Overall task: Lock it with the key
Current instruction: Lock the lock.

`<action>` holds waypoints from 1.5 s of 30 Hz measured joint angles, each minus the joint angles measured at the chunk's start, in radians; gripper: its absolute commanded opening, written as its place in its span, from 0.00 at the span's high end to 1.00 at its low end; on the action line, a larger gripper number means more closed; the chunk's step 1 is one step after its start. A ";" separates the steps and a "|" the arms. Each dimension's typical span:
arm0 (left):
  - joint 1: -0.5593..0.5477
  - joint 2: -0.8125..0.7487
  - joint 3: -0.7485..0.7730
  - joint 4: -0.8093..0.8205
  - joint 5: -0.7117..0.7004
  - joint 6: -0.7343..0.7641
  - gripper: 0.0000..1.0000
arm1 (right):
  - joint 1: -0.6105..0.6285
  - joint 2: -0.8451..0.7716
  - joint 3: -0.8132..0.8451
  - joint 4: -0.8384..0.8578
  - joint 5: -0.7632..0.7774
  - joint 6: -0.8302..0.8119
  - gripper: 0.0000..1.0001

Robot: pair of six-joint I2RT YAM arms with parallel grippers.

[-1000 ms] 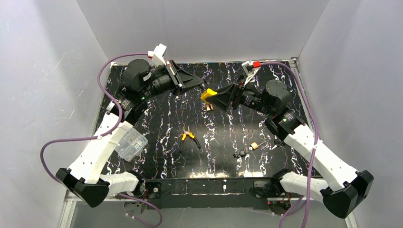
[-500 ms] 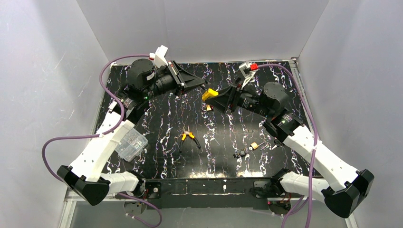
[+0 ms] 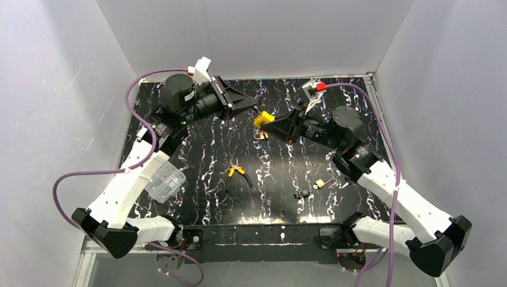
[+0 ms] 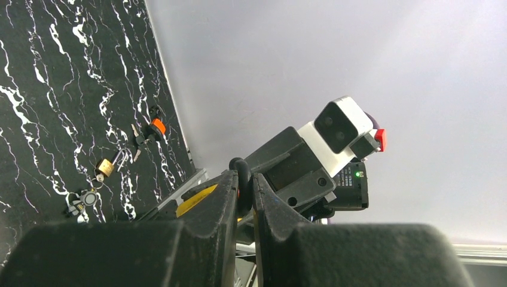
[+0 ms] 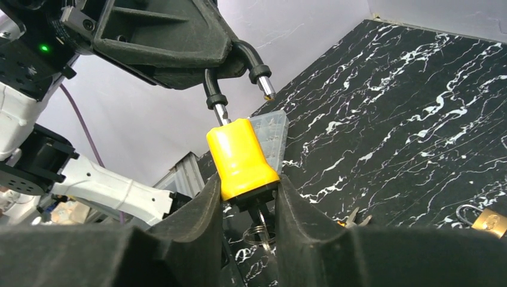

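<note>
Two tools: left tool (image 4: pixel 242 182) pinches the black shackle (image 5: pixel 236 66); right tool (image 5: pixel 246 192) has just narrowed onto the yellow padlock (image 5: pixel 242 156).
Padlock: aloft over far bench (image 3: pixel 281 161), shackle end out, key (image 5: pixel 259 215) beneath.
Meaning: body braced, probably ready for closing.

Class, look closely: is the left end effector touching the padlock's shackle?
Touching. The right wrist view shows the left end effector clamped over the bend of the shackle, with both legs emerging below it, above the yellow padlock.
</note>
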 measured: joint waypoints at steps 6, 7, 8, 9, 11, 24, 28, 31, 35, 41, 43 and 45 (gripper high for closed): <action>0.000 0.000 0.000 0.002 0.008 0.010 0.97 | 0.002 -0.004 0.000 -0.005 0.002 0.017 0.99; 0.000 0.000 0.000 0.002 0.012 0.015 0.93 | 0.003 -0.006 0.000 -0.009 0.002 0.020 0.99; 0.000 0.000 -0.001 0.002 0.015 0.020 0.88 | 0.003 -0.009 0.000 -0.014 0.002 0.023 0.99; 0.000 0.000 -0.001 0.000 0.020 0.029 0.83 | 0.003 -0.012 -0.001 -0.019 0.002 0.025 0.99; -0.001 0.000 -0.002 -0.004 0.028 0.047 0.72 | 0.004 -0.019 -0.001 -0.030 0.002 0.029 0.99; -0.003 -0.041 0.008 -0.162 0.030 0.365 0.27 | 0.004 -0.036 0.065 -0.232 -0.026 0.119 0.99; -0.003 -0.073 0.023 -0.163 0.071 0.565 0.22 | 0.001 -0.036 0.136 -0.306 -0.105 0.164 0.99; -0.004 -0.107 0.025 -0.125 0.149 0.678 0.19 | -0.010 -0.030 0.193 -0.345 -0.195 0.207 0.99; -0.004 -0.131 0.042 -0.024 0.301 0.766 0.18 | -0.028 -0.028 0.237 -0.389 -0.301 0.256 0.99; -0.004 -0.094 0.097 0.126 0.513 0.763 0.18 | -0.041 -0.030 0.248 -0.418 -0.394 0.331 0.99; -0.004 -0.078 0.099 0.157 0.564 0.750 0.19 | -0.043 -0.030 0.248 -0.415 -0.416 0.357 0.99; -0.004 -0.060 0.099 0.175 0.606 0.737 0.20 | -0.044 -0.030 0.248 -0.406 -0.434 0.381 0.99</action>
